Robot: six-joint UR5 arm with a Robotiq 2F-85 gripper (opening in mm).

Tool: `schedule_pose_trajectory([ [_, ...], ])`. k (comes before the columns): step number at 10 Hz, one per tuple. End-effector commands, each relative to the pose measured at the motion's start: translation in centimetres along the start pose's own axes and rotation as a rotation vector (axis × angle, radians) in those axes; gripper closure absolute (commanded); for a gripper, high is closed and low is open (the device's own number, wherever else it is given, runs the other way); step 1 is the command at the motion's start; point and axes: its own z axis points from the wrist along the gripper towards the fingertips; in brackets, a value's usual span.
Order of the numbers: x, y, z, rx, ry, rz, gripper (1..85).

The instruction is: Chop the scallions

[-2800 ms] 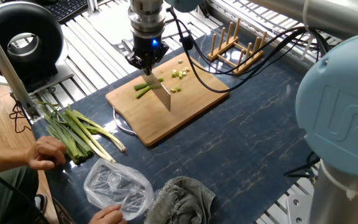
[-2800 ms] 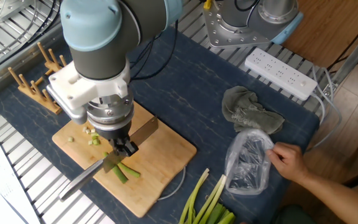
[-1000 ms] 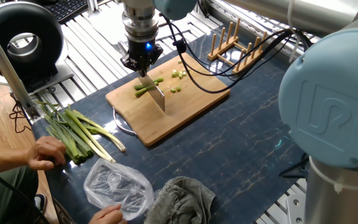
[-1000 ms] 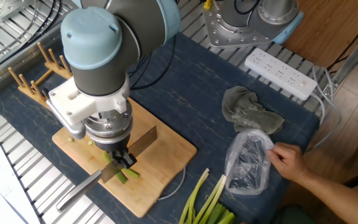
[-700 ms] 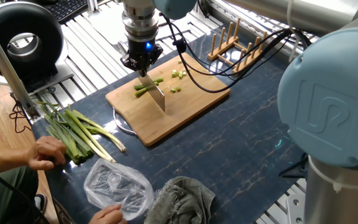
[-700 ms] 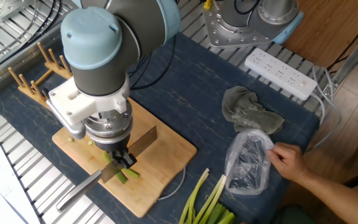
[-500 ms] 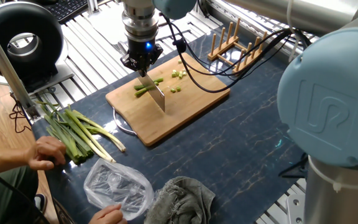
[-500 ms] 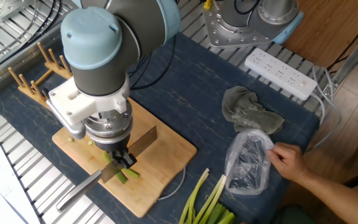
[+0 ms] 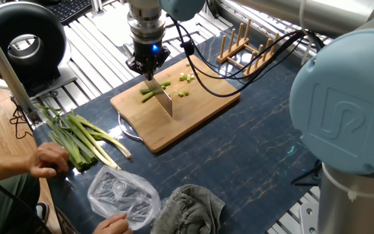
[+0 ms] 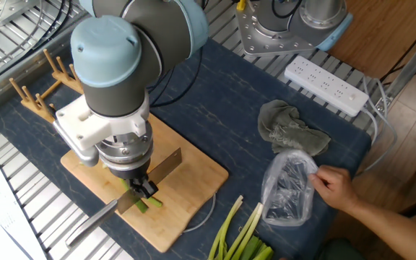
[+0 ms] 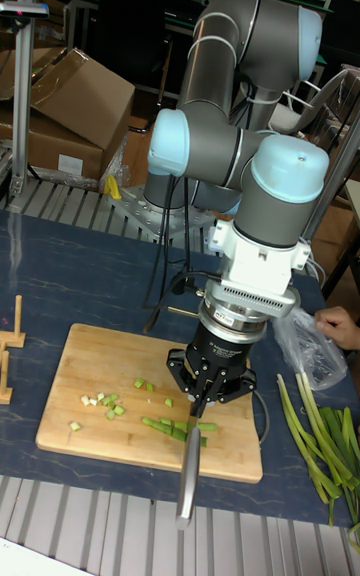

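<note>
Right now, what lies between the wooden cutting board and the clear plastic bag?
In one fixed view, a bunch of uncut scallions lies on the dark table between the cutting board and the plastic bag.

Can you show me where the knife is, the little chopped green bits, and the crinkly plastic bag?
knife (image 9: 165,102), one fixed view, on the flat blade.
chopped scallion bits (image 9: 186,77), one fixed view, on the small pile on the cutting board.
plastic bag (image 10: 289,188), the other fixed view, on its crumpled middle.

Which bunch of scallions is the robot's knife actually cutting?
The short green scallion pieces on the wooden cutting board, right under the gripper and knife. The long uncut stalks lie off the board, by the person's hand.
</note>
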Motion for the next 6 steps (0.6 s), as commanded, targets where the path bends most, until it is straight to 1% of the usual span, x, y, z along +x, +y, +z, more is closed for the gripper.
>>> schedule_pose_trajectory([
  [1, 1.08, 0.39, -1.64, -0.014, 0.014, 0.012, 84.3],
  [4, 1.65, 0.96, -2.55, -0.034, 0.018, 0.013, 84.3],
  [6, 1.4, 1.29, -2.25, -0.041, 0.013, 0.022, 84.3],
])
